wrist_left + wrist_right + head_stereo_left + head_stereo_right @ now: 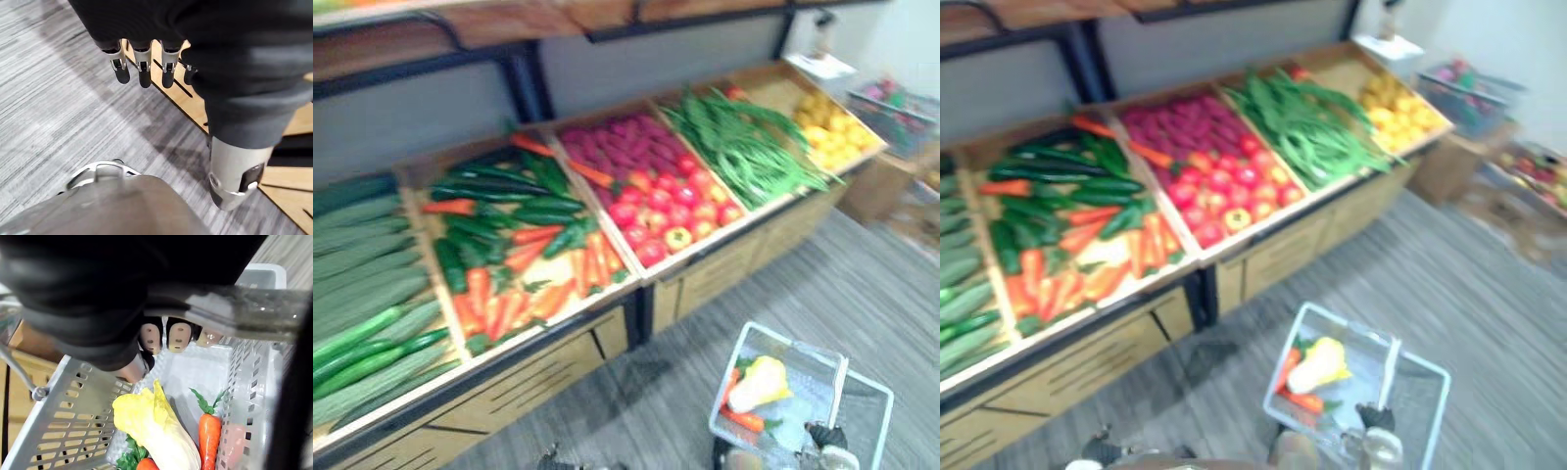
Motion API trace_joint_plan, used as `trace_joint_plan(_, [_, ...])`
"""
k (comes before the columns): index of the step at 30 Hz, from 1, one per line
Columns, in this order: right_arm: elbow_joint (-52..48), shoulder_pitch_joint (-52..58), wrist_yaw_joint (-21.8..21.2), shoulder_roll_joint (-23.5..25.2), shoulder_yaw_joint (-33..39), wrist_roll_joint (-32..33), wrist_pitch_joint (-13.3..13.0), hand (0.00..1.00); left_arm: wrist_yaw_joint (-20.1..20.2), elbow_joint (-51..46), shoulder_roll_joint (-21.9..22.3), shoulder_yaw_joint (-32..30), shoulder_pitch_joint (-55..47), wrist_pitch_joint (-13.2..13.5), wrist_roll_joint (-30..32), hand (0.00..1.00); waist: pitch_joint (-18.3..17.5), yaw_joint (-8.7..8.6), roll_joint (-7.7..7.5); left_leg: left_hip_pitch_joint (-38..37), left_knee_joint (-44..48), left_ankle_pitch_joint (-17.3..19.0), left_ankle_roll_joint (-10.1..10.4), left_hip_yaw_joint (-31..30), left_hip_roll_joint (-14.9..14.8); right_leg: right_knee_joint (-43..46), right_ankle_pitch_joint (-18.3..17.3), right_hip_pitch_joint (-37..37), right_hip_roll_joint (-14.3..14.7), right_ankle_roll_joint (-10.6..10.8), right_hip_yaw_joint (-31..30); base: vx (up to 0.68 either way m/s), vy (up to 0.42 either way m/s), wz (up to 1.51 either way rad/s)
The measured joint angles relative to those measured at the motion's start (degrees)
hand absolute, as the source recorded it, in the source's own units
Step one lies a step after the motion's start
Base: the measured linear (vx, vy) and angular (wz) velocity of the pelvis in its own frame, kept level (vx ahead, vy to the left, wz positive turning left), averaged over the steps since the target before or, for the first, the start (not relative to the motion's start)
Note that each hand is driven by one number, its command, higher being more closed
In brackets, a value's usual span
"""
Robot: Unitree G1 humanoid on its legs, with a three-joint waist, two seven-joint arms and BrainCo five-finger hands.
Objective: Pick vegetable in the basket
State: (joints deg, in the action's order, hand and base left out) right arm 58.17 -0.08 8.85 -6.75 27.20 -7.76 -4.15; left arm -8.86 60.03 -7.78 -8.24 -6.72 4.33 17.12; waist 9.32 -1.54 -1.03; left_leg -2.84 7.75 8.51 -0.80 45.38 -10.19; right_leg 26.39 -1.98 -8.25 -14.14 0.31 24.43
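Grey plank floor [862, 284] before a produce stand [724, 274]. Right hand [178, 337] clenched round the handle [234, 316] of the basket [63, 416]; inside, a yellow cabbage [156, 426] and carrots [209, 433]. Left hand [142, 68] slack, empty, by the stand's wooden front. Partly filled; more picking likely left.

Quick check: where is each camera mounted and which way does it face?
Left eye view: head, looking down at the produce stand and the basket; right hand at the lower edge.
Right eye view: head, beside it, same scene.
Left wrist view: left wrist, along the open left hand toward the floor.
Right wrist view: right wrist, into the basket; fingers curled round the basket handle, cabbage and carrot inside.
Shared: the basket, in three views.
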Motion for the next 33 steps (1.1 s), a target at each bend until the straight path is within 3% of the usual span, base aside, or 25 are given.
trace_joint_plan(1, [0.63,0.12,0.02,-0.27,-0.61,-0.33,0.00,1.00,0.07,-0.13,-0.27,0.00,-0.56,-0.03,-0.04,0.00,0.09,0.20,-0.24,-1.55,-0.71,-0.38,-0.14,3.28,-0.12,6.99,-2.21,2.52,-1.69,-0.75,3.98,-0.03,0.078,-1.08])
trace_joint_plan(2, [0.65,0.12,0.05,-0.15,-0.65,-0.39,0.03,1.00,0.09,-0.14,-0.25,-0.01,-0.78,-0.06,-0.10,0.00,0.04,0.21,-0.33,-1.90,-0.68,-0.41,-0.16,4.60,-0.15,8.29,-2.69,3.70,-2.35,-0.32,4.80,-0.04,0.040,-1.29])
trace_joint_plan(5, [1.93,-0.44,0.26,0.47,-0.71,-0.40,0.81,1.00,0.14,-0.41,0.36,-1.03,-0.77,-0.58,-0.75,0.00,0.08,0.31,-0.65,-2.25,0.86,-0.49,-0.03,10.18,-0.42,6.39,-3.93,7.88,-4.95,1.36,7.65,-0.02,-0.056,-0.98])
trace_joint_plan(6, [2.10,-0.91,0.54,0.62,-0.71,-0.39,1.19,1.00,0.08,-0.53,0.62,-1.41,-0.64,-0.83,-1.06,0.00,0.32,0.26,-0.97,-2.29,2.06,-0.78,0.35,12.37,-1.11,2.01,-5.30,8.42,-3.67,2.74,8.49,-0.03,-0.212,-1.54])
trace_joint_plan(7, [2.58,-0.98,0.65,0.14,-0.78,-0.39,1.49,1.00,0.07,-0.61,1.37,-1.87,-0.85,-0.86,-1.11,0.00,0.26,0.60,0.23,-2.05,2.67,-1.45,1.33,14.41,-2.42,-5.93,-5.66,9.42,-0.42,3.34,8.01,-0.04,-0.248,-1.44])
trace_joint_plan(9, [3.66,-1.41,0.66,0.08,-2.30,-0.40,1.71,1.00,-0.02,-0.64,1.73,-2.85,-0.70,-0.85,-1.09,0.00,0.08,0.70,0.41,-0.42,5.50,-1.53,1.51,17.01,-4.61,-15.35,-5.73,10.65,3.01,3.46,7.21,-0.03,-0.280,-1.17])
trace_joint_plan(11, [3.79,-1.52,0.65,0.32,-3.68,-0.34,2.01,1.00,-0.14,-0.60,1.59,-3.39,0.38,-0.88,-1.01,0.00,0.27,0.39,0.35,1.51,10.28,-1.31,1.51,17.19,-7.67,-20.42,-5.23,10.62,5.29,4.13,6.11,-0.06,-0.303,-0.76])
trace_joint_plan(13, [3.96,-0.93,0.73,0.28,-4.17,0.60,2.08,1.00,-0.20,-0.63,1.64,-3.25,0.87,-0.88,-0.51,0.00,0.67,0.04,1.32,0.95,18.00,-1.34,1.51,16.63,-13.59,-22.32,-4.46,12.19,8.45,3.58,3.73,-0.13,-0.221,-0.67])
trace_joint_plan(14, [4.09,-0.66,0.76,0.11,-4.45,0.98,2.06,1.00,-0.22,-0.65,1.71,-3.22,0.80,-0.82,-0.51,0.00,0.75,0.10,1.43,0.18,19.68,-1.48,1.60,16.27,-14.80,-22.34,-4.48,12.80,9.02,3.54,2.95,-0.10,-0.128,-0.74])
trace_joint_plan(16, [3.99,-0.23,0.71,-0.43,-5.91,0.93,1.79,1.00,-0.33,-1.07,1.80,-2.79,0.39,-0.60,0.00,0.00,1.14,0.45,1.21,0.85,24.80,-3.39,2.28,5.96,-16.28,-22.16,-4.91,14.31,9.64,2.79,-1.65,-0.10,-0.097,-0.96])
trace_joint_plan(17, [4.01,-0.53,0.61,-1.62,-7.50,0.84,1.16,1.00,-0.42,-1.16,2.34,-2.76,0.23,-0.50,0.23,0.00,1.18,0.76,1.41,2.69,22.87,-1.82,4.58,-6.63,-12.00,-22.00,-4.62,14.00,8.78,2.38,-4.73,-0.08,-0.026,-1.10])
trace_joint_plan(20, [4.04,-1.17,0.50,-2.24,-9.76,0.83,0.30,1.00,-1.24,-1.11,3.14,-2.80,-0.97,-0.40,0.33,0.00,1.23,1.91,1.65,2.80,13.44,0.82,6.93,-28.26,-2.13,-20.95,-3.46,11.06,8.20,2.62,-13.35,-0.04,0.101,-1.48])
trace_joint_plan(23, [4.08,-1.39,0.54,-2.35,-9.57,0.92,-0.13,1.00,-1.45,-0.76,3.25,-2.82,-1.44,0.19,1.51,0.00,0.97,1.93,2.63,1.48,3.47,0.55,7.66,-37.88,-0.37,-20.83,-2.06,8.22,10.46,4.15,-19.60,-0.03,0.217,-1.16])
trace_joint_plan(28, [4.12,-0.82,0.48,-0.91,-9.55,0.92,-1.12,1.00,-1.56,-0.48,1.00,-1.93,-1.46,0.23,2.13,0.00,0.09,1.72,0.00,1.33,0.57,2.10,6.65,-35.43,3.70,-27.71,3.28,7.45,7.54,7.25,-23.99,-0.02,0.211,-0.46])
trace_joint_plan(33, [2.84,-0.17,0.51,-1.13,-9.04,0.95,-1.40,1.00,-1.60,0.13,0.84,-0.14,-1.47,0.46,1.62,0.00,-0.25,1.63,-0.09,-0.74,-0.30,2.90,5.12,-31.54,5.95,-26.54,3.77,6.08,5.89,8.06,-28.10,-0.01,0.123,-0.39])
